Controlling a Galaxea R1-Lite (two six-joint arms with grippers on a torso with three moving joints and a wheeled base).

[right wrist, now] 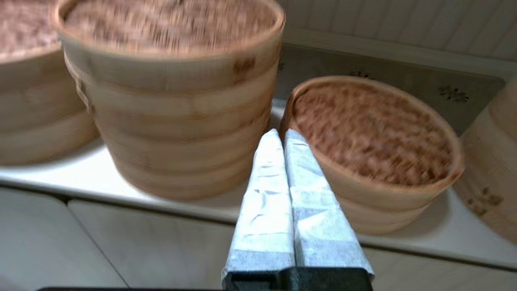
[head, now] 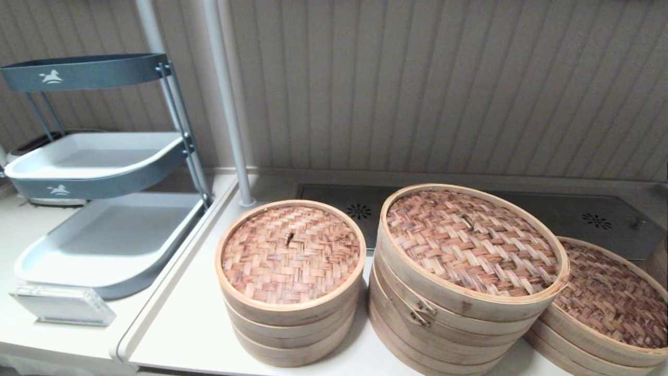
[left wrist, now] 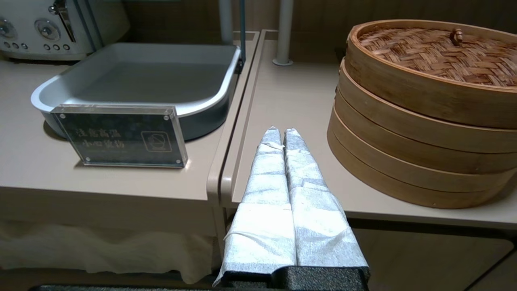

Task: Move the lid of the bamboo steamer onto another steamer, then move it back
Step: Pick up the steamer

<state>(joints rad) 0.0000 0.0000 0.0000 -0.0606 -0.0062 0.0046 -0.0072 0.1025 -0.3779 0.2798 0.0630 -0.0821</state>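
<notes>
The bamboo steamer lid, reddish-brown weave in a deep pale rim, sits on the tall wide stack with a metal clasp. To its right stands the other steamer, a wide low stack with a brown woven top. Neither gripper shows in the head view. My right gripper is shut and empty, off the counter's front edge, pointing at the gap between the lidded tall stack and the low steamer. My left gripper is shut and empty, over the front edge beside the narrow three-tier stack.
The narrow stack stands left of the tall one. A grey tray rack, an acrylic sign and a white pole are at the left. A metal drain plate lies behind. Another steamer stands at the far right.
</notes>
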